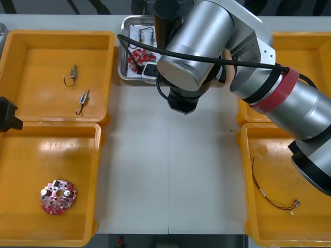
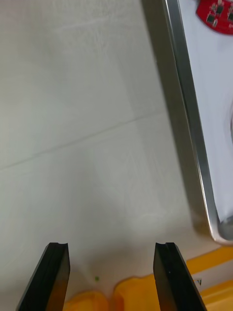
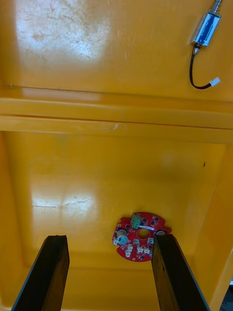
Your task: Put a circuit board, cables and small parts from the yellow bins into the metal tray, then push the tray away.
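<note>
The metal tray (image 1: 124,57) stands at the table's far middle with a red circuit board (image 1: 140,58) and a cable in it. My right arm (image 1: 201,46) reaches across its near edge. In the right wrist view my right gripper (image 2: 111,277) is open and empty over the bare table, with the tray's rim (image 2: 187,112) and that board (image 2: 216,14) just beyond one finger. My left gripper (image 3: 109,272) is open above the near left bin, where a second red circuit board (image 3: 138,237) lies close to one finger; its black body (image 1: 8,116) is at the table's left edge.
Two small metal parts (image 1: 72,75) (image 1: 84,99) lie in the far left yellow bin (image 1: 57,36). The second board (image 1: 58,196) lies in the near left bin (image 1: 95,170). A red and yellow cable (image 1: 274,199) lies in the near right bin (image 1: 245,181).
</note>
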